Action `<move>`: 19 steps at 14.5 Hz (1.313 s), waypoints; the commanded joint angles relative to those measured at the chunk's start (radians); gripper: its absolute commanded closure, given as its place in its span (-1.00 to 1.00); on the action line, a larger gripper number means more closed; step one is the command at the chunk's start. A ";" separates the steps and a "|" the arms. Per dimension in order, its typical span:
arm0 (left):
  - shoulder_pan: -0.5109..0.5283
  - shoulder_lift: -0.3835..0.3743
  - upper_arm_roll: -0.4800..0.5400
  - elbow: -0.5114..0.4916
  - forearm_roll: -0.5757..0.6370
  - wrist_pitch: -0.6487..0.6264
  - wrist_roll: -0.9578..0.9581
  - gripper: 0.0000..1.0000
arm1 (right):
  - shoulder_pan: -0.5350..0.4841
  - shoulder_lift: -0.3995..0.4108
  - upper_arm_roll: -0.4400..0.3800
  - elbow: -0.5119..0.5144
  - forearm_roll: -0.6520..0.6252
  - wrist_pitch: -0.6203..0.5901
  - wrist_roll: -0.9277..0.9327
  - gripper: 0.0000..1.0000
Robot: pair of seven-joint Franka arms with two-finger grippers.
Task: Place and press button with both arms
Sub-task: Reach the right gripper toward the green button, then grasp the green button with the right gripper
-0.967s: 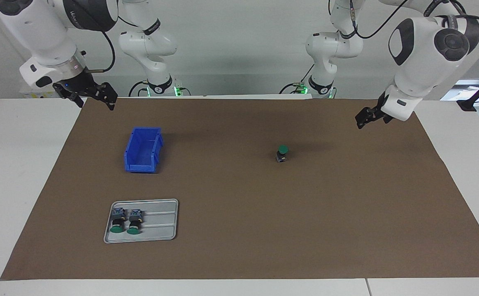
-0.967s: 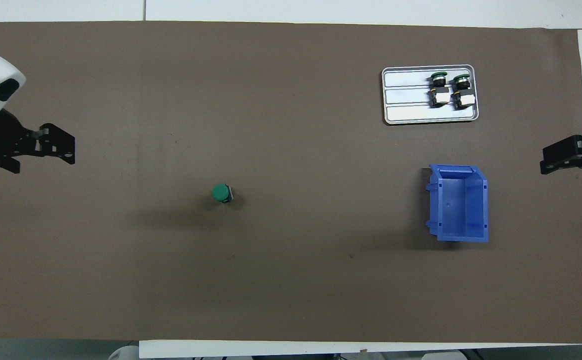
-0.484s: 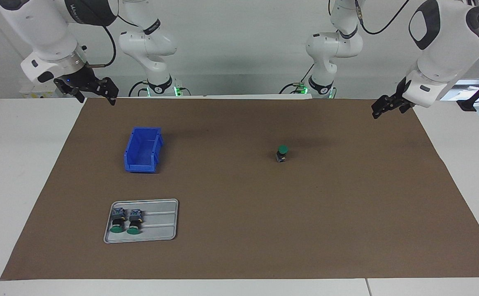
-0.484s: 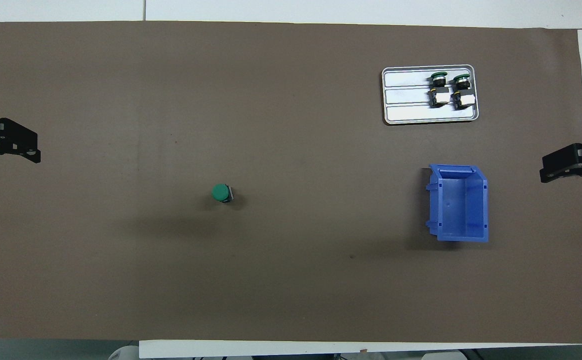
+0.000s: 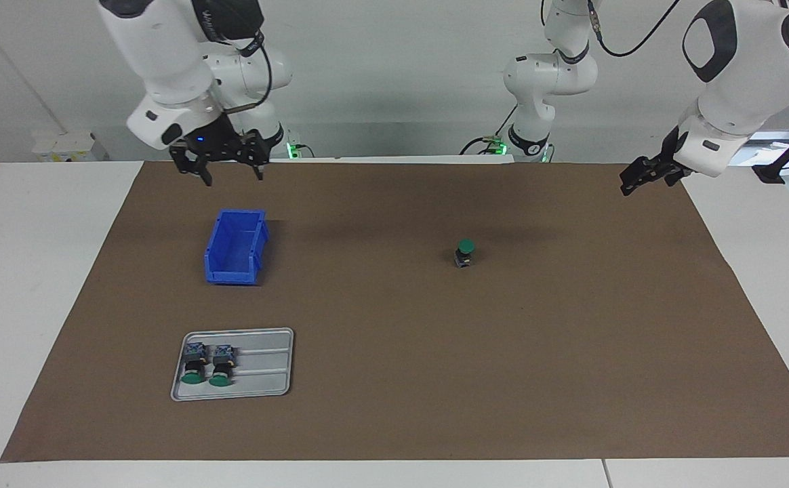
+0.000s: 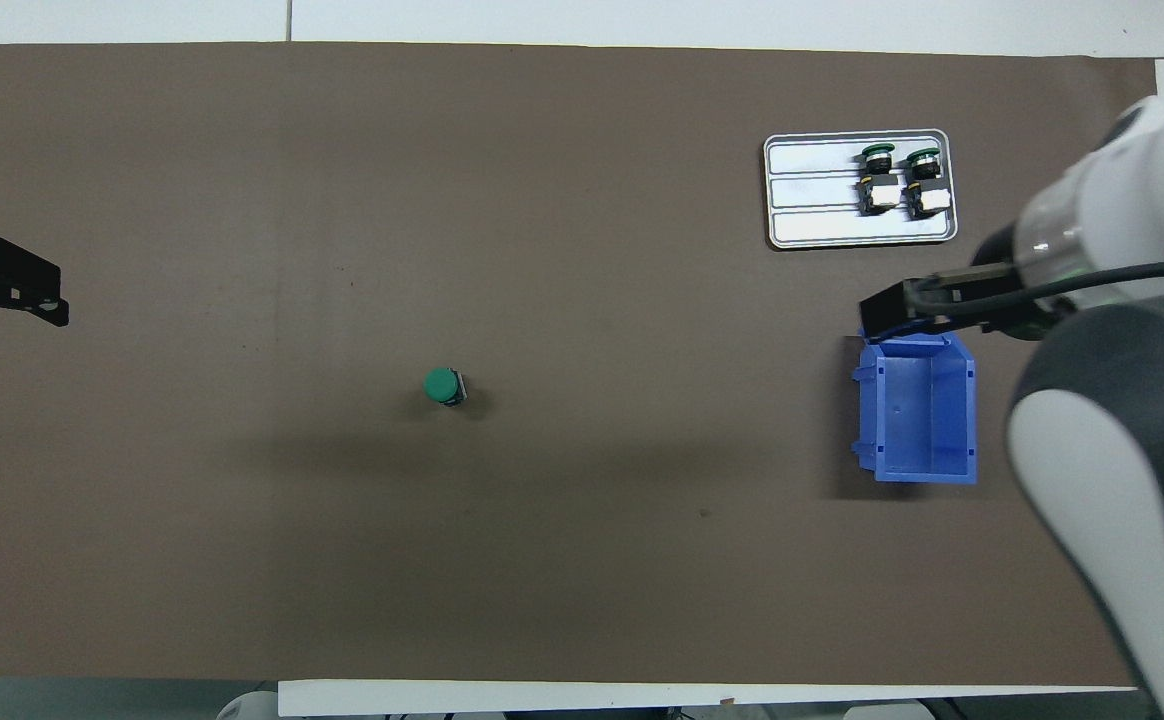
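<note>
Facing view, scanning left to right. Right gripper (image 5: 230, 167) is up in the air over the mat's (image 5: 394, 379) robot-side edge, above the robot-side end of the blue bin (image 5: 235, 247), roughly 12 o'clock of it. Fingers point down, spread apart, nothing between them: released. My read: it is on its way to the standing button near mid-mat.

Bin sits empty and open-topped on the mat. At about 6 o'clock of the bin, farther from the robots, the grey tray (image 5: 269, 362) carries two spare buttons (image 5: 206, 364) lying on their sides, side by side at the end of the tray toward the right arm's end of the table, green caps away from the robots. Looks like the supply stock; lying flat keeps them from rolling.

The button (image 5: 463, 253) stands upright near mid-mat, toward the left arm's end, green cap up, body on the mat. Nothing touches it. That pose fits "placed": cap faces up so a fingertip can come straight down on it. Whether it has been pressed I can't say.

Left gripper (image 5: 646, 177) hangs over the mat's corner at the left arm's end, about 2 o'clock of the standing button and well apart from it. Jaws unclenched, holding nothing. It looks parked, clear of the work area.
</note>
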State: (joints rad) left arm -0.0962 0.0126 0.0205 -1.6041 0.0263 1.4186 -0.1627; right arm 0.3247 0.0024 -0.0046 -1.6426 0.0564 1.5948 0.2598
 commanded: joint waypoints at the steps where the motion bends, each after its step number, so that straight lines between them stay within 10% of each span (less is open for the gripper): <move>1: 0.004 -0.013 -0.002 -0.016 0.015 -0.004 0.017 -0.98 | 0.136 0.137 0.001 0.098 0.010 0.089 0.186 -0.98; 6: 0.000 -0.011 -0.001 -0.014 0.015 0.011 0.026 -0.98 | 0.371 0.414 0.002 0.300 -0.015 0.195 0.484 -0.98; 19: 0.150 -0.026 -0.126 -0.005 0.014 0.037 0.092 -0.98 | 0.539 0.596 0.003 0.195 -0.185 0.620 0.595 -0.98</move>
State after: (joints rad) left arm 0.0276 -0.0015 -0.0701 -1.6030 0.0264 1.4320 -0.0833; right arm 0.8525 0.6116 0.0016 -1.4107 -0.1059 2.1764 0.8486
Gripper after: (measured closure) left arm 0.004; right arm 0.009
